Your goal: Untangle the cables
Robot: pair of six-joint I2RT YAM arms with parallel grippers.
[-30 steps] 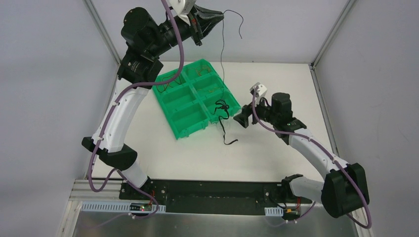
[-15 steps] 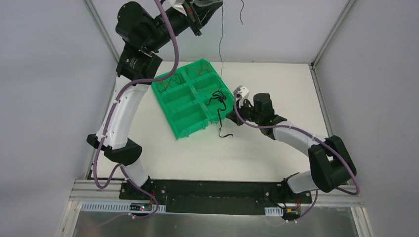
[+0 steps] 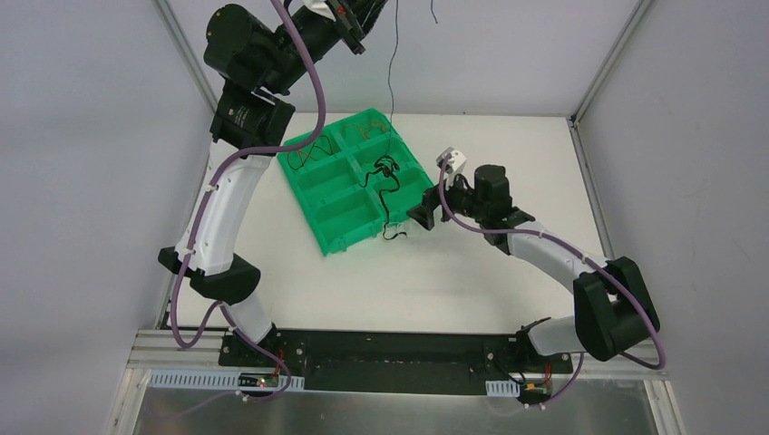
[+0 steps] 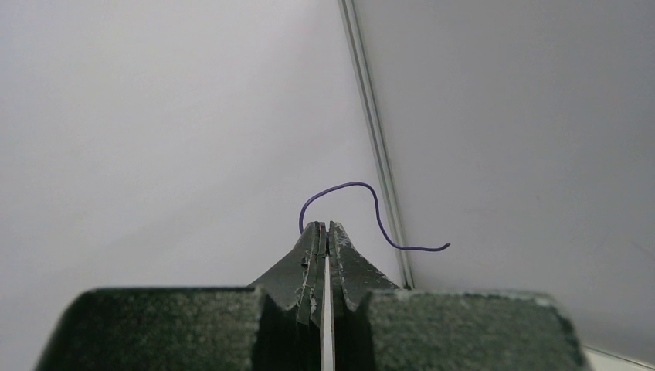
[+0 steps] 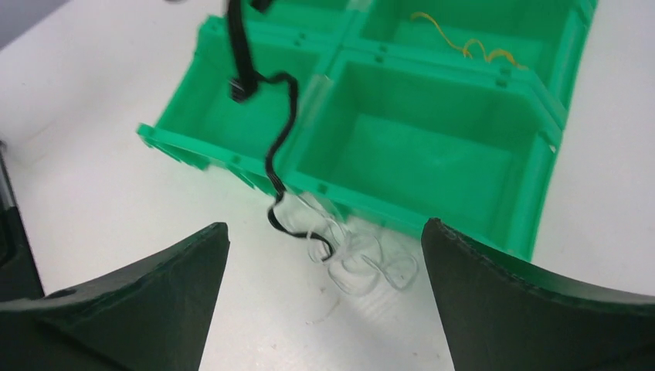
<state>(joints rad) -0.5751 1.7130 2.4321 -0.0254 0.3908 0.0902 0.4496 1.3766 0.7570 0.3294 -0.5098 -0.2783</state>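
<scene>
My left gripper (image 3: 374,7) is raised high at the back, shut on a thin dark cable (image 3: 390,91); its short end curls past the tips in the left wrist view (image 4: 340,185). The cable hangs down to a black knot (image 3: 384,170) over the green tray (image 3: 334,216), and its tail reaches the table (image 3: 392,234). My right gripper (image 3: 419,217) is open and low at the tray's near right corner. In the right wrist view the black cable (image 5: 278,151) runs down into a clump of white wires (image 5: 363,259) on the table between my open fingers (image 5: 139,286).
The tray (image 5: 432,210) has six compartments; one holds orange wire (image 5: 463,48), also seen from above (image 3: 367,130), and another holds a dark wire (image 3: 304,156). Frame posts and grey walls stand round the white table (image 3: 472,272).
My left gripper rose and moved left, pulling the black cable up; its knot shifted left over the tray. My right gripper moved left to the tray's corner.
</scene>
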